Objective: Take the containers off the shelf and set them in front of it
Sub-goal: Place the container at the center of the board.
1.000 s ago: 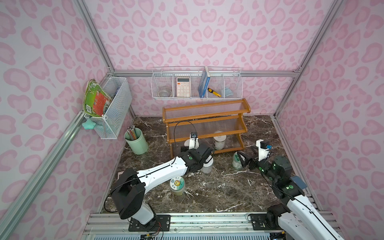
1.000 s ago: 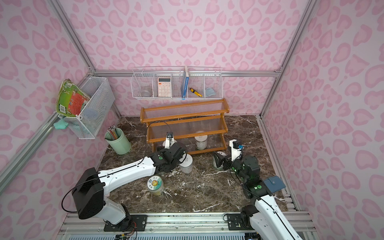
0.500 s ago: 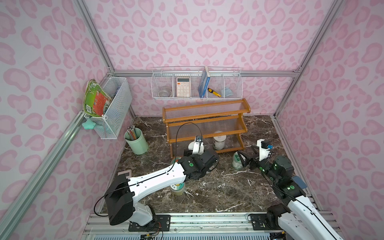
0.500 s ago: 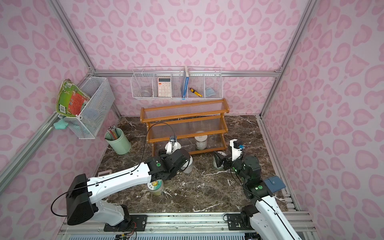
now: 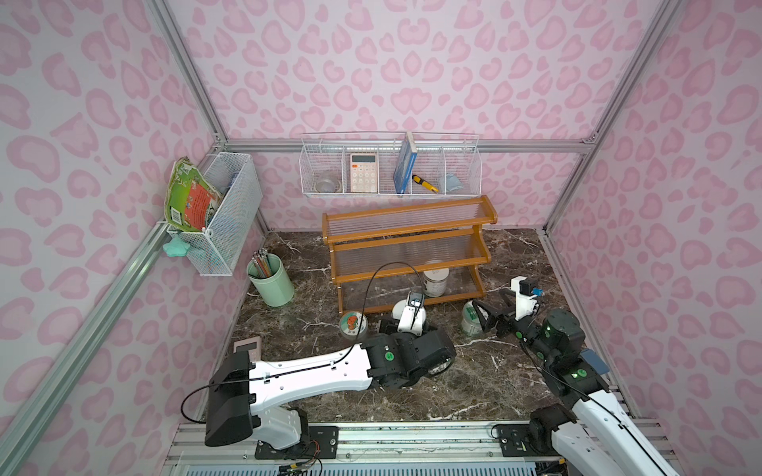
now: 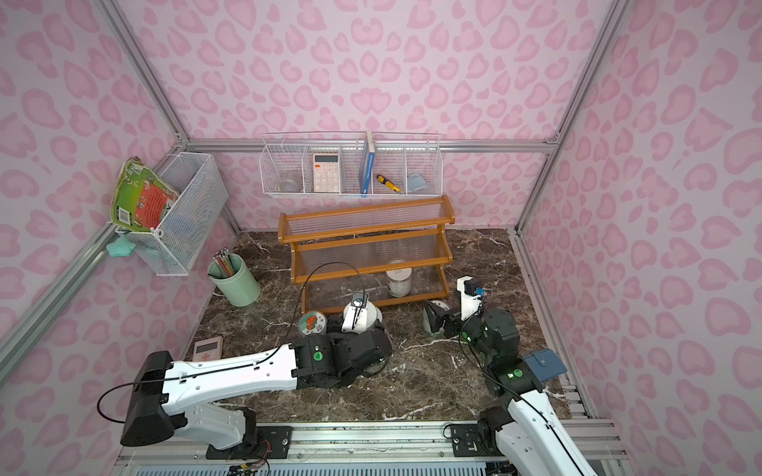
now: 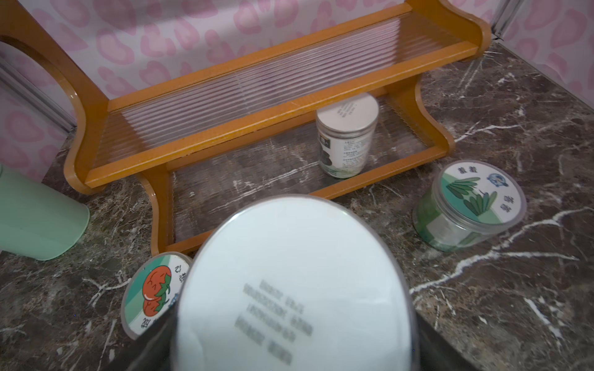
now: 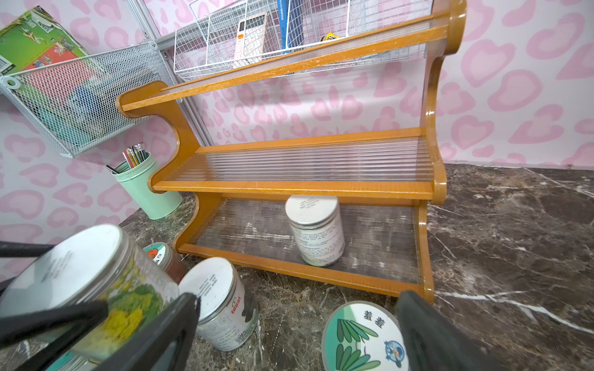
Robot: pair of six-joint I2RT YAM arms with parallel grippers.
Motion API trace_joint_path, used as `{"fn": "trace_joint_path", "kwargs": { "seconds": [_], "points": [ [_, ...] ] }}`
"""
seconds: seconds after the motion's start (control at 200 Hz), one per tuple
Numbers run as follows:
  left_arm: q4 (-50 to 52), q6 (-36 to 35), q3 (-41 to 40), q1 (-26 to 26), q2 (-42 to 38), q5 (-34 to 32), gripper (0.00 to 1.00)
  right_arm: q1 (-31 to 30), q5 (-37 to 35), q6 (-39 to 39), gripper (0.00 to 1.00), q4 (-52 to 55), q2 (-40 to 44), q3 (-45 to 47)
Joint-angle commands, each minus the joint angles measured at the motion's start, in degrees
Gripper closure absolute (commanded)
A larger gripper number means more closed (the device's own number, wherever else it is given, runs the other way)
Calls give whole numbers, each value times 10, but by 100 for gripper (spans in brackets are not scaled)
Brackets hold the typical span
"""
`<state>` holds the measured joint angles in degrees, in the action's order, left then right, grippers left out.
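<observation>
My left gripper (image 7: 292, 337) is shut on a white-lidded container (image 7: 295, 289), held above the floor in front of the shelf (image 5: 408, 251). The same container shows yellow-green contents in the right wrist view (image 8: 80, 282). One container (image 5: 435, 282) stands on the bottom tier. On the floor are a tomato-sticker container (image 5: 352, 325), a plain one (image 8: 221, 305) and a green-leaf one (image 5: 470, 317). My right gripper (image 8: 294, 321) hangs open above the green-leaf container (image 8: 363, 337), holding nothing.
A mint pencil cup (image 5: 271, 280) stands left of the shelf. Wire baskets hang on the back wall (image 5: 389, 169) and the left wall (image 5: 224, 214). A pink calculator (image 5: 248, 344) lies on the floor by my left forearm. A blue object (image 6: 544, 364) lies at the right edge.
My left arm has drawn back from the bottom tier toward the front with the container in its grip. The tomato container has come into view and my forearm now covers another. The right arm has barely moved.
</observation>
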<state>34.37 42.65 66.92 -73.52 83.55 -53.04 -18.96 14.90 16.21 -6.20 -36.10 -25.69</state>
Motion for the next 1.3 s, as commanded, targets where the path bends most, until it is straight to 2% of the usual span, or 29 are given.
{"fn": "trace_joint_path", "kwargs": {
  "seconds": [0.0,0.27,0.405,0.755,0.98,1.295],
  "points": [
    [30,64,0,-25,18,-24,33,0,-6,-1,1,-1,5,-8],
    [62,128,2,-85,46,-53,33,0,-20,-1,1,14,22,-6],
    [33,144,-22,-101,51,-43,32,0,-16,-1,1,10,16,-8],
    [-56,163,-72,-106,96,-7,32,0,0,-1,1,2,15,-2],
    [-60,172,-72,-104,118,-1,32,0,0,-1,1,-1,22,4],
    [-21,233,-73,-94,136,11,31,1,1,-1,1,2,31,7]
  ]
}}
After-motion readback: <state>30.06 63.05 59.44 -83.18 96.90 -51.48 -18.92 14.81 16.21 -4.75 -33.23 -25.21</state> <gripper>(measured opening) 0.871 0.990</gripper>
